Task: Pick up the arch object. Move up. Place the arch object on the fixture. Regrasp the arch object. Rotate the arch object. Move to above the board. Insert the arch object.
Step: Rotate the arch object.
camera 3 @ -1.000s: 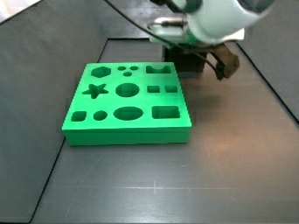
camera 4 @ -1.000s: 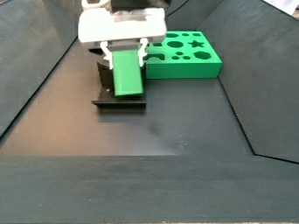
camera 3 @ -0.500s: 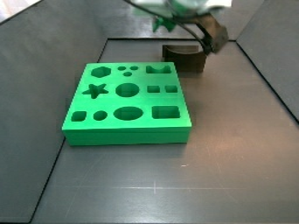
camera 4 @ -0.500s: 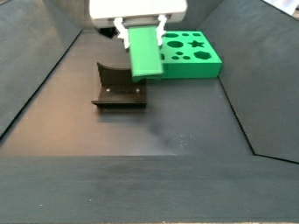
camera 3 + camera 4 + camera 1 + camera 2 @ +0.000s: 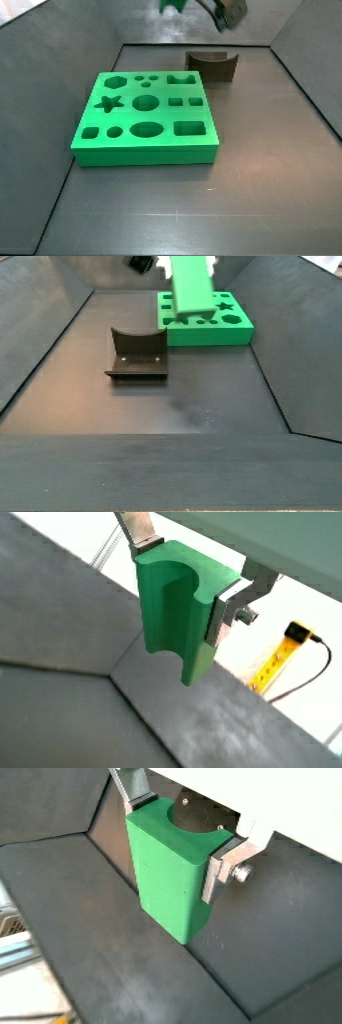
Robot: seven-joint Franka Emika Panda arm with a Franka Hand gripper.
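Legible text: none. No lettering, labels or numbers readable on board (image 5: 144, 117), fixture (image 5: 138, 354), arch object (image 5: 177, 610) or gripper (image 5: 187, 577).

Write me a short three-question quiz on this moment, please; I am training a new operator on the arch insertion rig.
1. True or false: the arch object rests in the dip of the fixture.
2. What do the gripper fingers hold? A) nothing B) the arch object C) the board
3. Fill in: in both side views the gripper is high at the frame's top, and the fixture's dip is ____.

Key
1. False: it hangs in the air, clamped between the fingers.
2. B
3. empty
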